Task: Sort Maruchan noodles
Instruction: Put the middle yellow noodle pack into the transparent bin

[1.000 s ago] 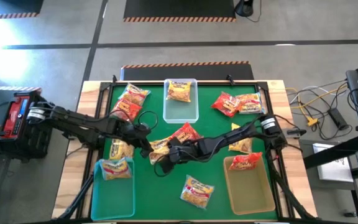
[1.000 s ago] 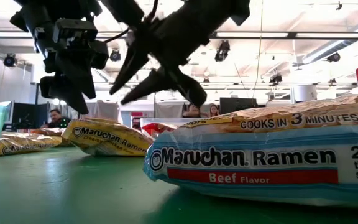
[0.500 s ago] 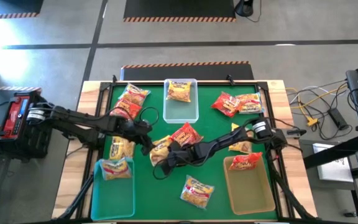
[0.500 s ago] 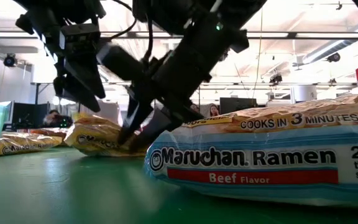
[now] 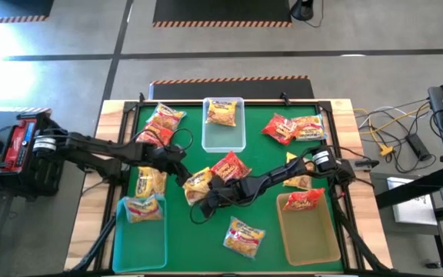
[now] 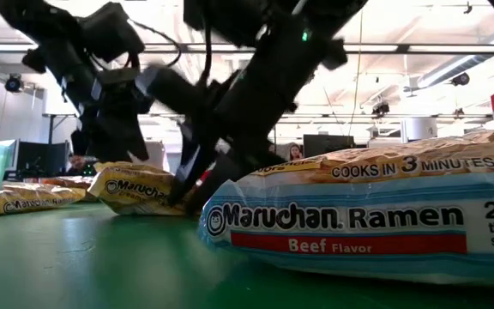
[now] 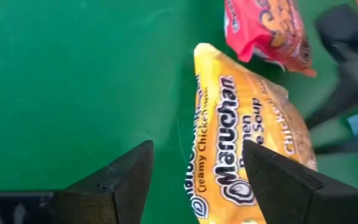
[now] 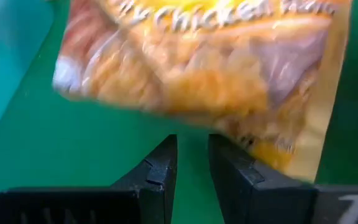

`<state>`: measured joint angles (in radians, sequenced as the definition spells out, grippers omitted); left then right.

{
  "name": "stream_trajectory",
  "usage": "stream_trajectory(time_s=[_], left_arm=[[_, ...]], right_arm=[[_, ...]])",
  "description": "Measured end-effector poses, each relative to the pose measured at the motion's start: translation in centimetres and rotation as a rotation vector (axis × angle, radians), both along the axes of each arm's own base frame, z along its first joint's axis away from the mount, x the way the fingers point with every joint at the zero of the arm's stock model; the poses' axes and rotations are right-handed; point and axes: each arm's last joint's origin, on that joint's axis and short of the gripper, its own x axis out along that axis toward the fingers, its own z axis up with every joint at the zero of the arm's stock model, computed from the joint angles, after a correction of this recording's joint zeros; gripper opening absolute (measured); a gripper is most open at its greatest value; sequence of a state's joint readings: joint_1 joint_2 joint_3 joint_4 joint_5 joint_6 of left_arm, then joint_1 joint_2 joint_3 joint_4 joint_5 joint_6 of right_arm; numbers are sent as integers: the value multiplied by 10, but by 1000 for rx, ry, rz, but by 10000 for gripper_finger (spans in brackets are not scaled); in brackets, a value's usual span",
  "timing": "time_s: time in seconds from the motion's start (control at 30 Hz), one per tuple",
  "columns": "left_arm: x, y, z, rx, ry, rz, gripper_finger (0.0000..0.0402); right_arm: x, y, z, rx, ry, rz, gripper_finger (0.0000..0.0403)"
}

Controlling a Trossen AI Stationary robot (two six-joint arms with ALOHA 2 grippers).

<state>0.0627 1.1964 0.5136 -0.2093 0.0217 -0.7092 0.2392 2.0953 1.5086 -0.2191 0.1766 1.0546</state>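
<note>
A yellow Creamy Chicken noodle packet lies flat mid-table, with a red packet just beyond it. My left gripper slants down over the packet's left end, open wide, one finger over bare green mat and the other over the packet. My right gripper slants down from the table's right. Its fingers are a narrow gap apart with only mat between them, and their tips are at the packet's near-right edge. The low view shows both grippers low at this packet. My right gripper has its fingertips right at the yellow packet's near-right edge, slanting down from the table's right; I cannot tell whether they touch it. My left gripper has one finger in front of the packet's left end; whether it touches cannot be told.
A pale bin at the far middle, a teal bin near left and a tan bin near right each hold a packet. Loose packets lie far left, far right, left and near middle.
My right gripper has dropped from above the mat down to the yellow packet's near-right edge, tipping steeper. My left gripper has come down and toward the table's far side, onto the packet's left end. The packet has stayed flat where it was.
</note>
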Motion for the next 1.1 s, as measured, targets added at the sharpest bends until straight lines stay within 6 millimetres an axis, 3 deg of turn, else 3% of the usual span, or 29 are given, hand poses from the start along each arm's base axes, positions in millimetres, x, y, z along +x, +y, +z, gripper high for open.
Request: stream_trajectory(time_s=[0.1, 0.2, 0.6, 1.1], left_arm=[[0, 0, -9, -51, -69, 12, 231], [0, 0, -18, -82, -99, 38, 231], [12, 0, -38, -130, -37, 44, 231], [45, -4, -39, -258, -56, -139, 231]], right_arm=[[4, 4, 19, -18, -72, 1, 81], [7, 2, 24, -46, -92, -11, 81], [1, -3, -1, -102, 25, -52, 82], [-5, -8, -14, -175, 129, -46, 82]])
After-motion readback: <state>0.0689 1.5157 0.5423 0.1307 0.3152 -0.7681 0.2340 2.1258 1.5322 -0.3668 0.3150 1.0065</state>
